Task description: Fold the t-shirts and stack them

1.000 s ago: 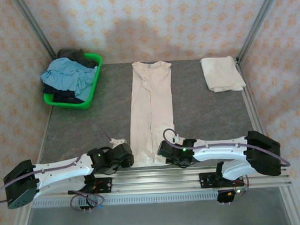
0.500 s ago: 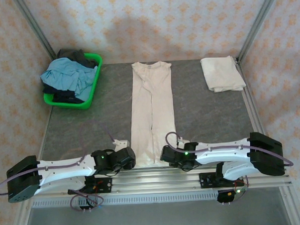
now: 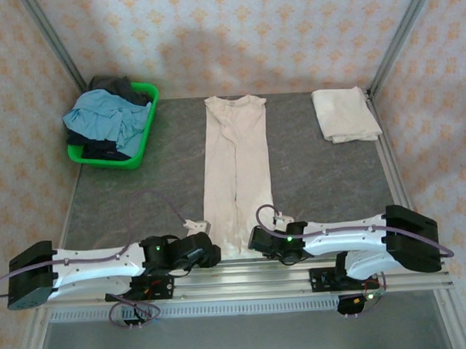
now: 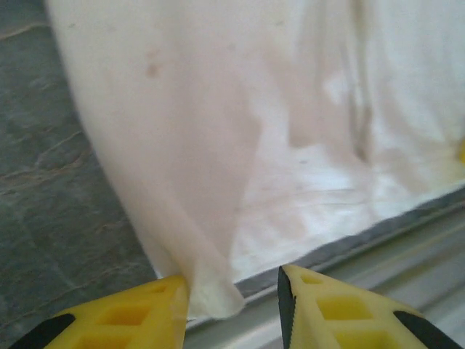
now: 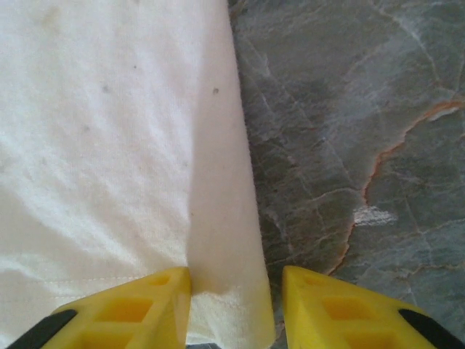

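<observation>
Well, t-shirt hem (image 5: 218, 298) between jaws

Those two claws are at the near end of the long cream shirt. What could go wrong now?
The left gripper has just a thin corner of the t-shirt between its open jaws, so it might slip out. The right gripper straddles one edge; uneven grips could skew the fold.

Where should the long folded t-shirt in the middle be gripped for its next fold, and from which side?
Grip the t-shirt by its two near hem corners, coming in from the near edge with one gripper on each. It lies as a narrow strip running lengthwise, and the open left gripper and right gripper each straddle a corner.
</observation>
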{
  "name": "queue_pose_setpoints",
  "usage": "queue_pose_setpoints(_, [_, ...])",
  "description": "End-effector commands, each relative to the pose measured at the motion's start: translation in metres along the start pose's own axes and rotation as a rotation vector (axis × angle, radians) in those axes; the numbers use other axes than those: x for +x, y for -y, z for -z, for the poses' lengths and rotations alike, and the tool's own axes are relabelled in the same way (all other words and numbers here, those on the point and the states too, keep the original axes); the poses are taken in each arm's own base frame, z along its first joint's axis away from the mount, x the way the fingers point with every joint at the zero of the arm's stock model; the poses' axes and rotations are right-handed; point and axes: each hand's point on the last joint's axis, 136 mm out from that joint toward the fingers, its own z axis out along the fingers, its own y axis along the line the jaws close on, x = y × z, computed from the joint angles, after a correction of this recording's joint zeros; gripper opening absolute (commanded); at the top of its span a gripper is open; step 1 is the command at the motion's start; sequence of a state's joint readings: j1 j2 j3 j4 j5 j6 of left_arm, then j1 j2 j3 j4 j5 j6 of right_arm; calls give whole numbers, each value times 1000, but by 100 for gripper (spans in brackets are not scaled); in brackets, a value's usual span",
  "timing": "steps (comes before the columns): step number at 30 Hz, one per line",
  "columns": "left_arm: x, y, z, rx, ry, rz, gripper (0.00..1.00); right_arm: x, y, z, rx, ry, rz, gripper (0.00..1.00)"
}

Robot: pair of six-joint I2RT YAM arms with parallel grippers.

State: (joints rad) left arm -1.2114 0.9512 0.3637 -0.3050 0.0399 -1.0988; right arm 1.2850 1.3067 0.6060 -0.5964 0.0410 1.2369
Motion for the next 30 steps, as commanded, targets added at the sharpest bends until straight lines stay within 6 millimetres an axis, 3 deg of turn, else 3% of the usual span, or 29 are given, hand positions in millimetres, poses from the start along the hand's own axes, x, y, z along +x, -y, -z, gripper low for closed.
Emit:
queue_pose_setpoints(1, [4,-2,3,1,-17,14,42,-9,-6,3,-6,52,8,34])
queue_pose_setpoints(7, [13,-22,-4,-62,-35,30,46,-10,-6,4,-3,55,17,29])
queue_pose_setpoints(11, [16,-25,-7,-85,-51,22,44,-11,-7,5,-4,58,23,25])
queue_pose_setpoints(13, [15,-31,-6,-137,-53,8,40,-11,-7,6,-8,58,23,22])
queue_pose_setpoints(16, [10,-28,-4,-144,-38,-8,24,-11,-9,7,-17,59,26,16])
queue_pose_setpoints(20, [-6,-13,7,-127,7,-35,0,-15,-12,15,-32,70,15,6])
queue_pose_setpoints(24, [-31,-1,20,-112,51,-31,0,-28,-10,28,-41,101,-24,0])
queue_pose_setpoints(30, [-89,9,41,-97,106,-5,0,-81,-27,59,-82,187,-19,0])
